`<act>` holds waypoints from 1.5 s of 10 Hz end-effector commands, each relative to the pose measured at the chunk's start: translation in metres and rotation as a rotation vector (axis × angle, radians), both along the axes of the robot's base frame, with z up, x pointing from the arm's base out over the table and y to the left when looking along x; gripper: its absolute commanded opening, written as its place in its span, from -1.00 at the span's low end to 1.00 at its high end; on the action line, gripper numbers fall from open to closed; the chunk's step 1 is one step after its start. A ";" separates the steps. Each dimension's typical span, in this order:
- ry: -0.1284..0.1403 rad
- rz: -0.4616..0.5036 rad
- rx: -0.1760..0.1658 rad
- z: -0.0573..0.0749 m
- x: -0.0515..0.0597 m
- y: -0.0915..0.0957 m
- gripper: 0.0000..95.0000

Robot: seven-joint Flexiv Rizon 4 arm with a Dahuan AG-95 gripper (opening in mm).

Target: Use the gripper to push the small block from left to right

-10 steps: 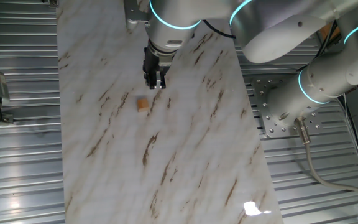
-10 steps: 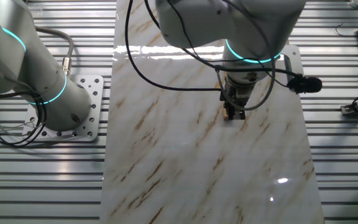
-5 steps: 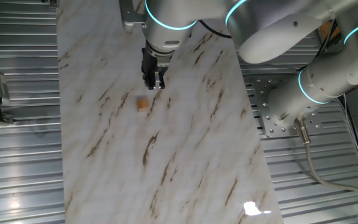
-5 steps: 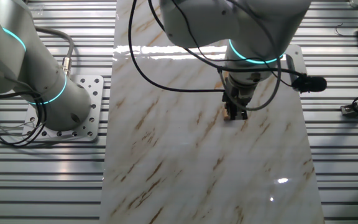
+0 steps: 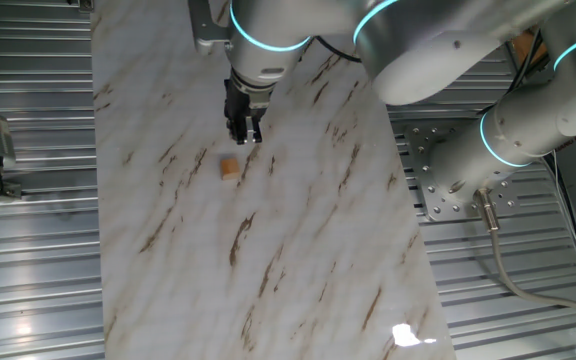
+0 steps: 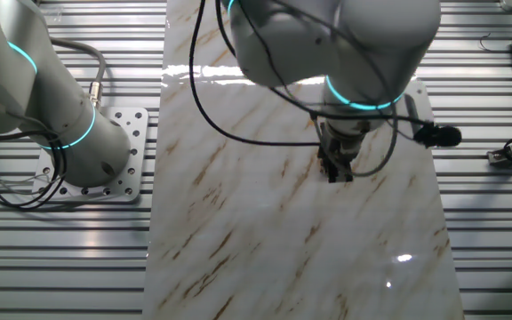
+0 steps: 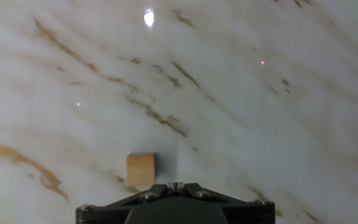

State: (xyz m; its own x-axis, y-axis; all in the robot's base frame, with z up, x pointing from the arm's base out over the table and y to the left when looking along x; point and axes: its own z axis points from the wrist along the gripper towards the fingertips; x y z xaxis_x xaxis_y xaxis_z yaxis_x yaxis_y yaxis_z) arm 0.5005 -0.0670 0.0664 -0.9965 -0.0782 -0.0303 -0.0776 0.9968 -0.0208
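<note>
The table top [image 5: 298, 230] is white like marble, with thin brown streaks running slantwise across it. The small block [image 5: 229, 168] is tan-orange, like plain wood; in the hand view the block [image 7: 140, 169] looks light brown. The gripper [image 5: 244, 135] is black. The arm [image 5: 438, 50] above it is shiny silver-white with glowing blue-green rings. Around the table the floor [image 5: 28, 250] is grey metal with straight ribs. A grey plate [image 6: 114, 169] with rows of little dark holes sits under the arm's base. Black cables [image 6: 238, 98] loop over the white top.
</note>
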 end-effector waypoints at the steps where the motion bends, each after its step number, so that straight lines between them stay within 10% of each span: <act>1: -0.002 0.003 0.009 -0.006 0.000 -0.003 -1.00; 15: -0.030 -0.058 0.040 -0.037 0.013 -0.001 -1.00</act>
State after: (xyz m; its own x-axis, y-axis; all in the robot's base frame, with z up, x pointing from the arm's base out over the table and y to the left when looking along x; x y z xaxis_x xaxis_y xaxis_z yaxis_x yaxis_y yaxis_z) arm 0.5131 -0.0680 0.0288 -0.9980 -0.0145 -0.0617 -0.0160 0.9996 0.0239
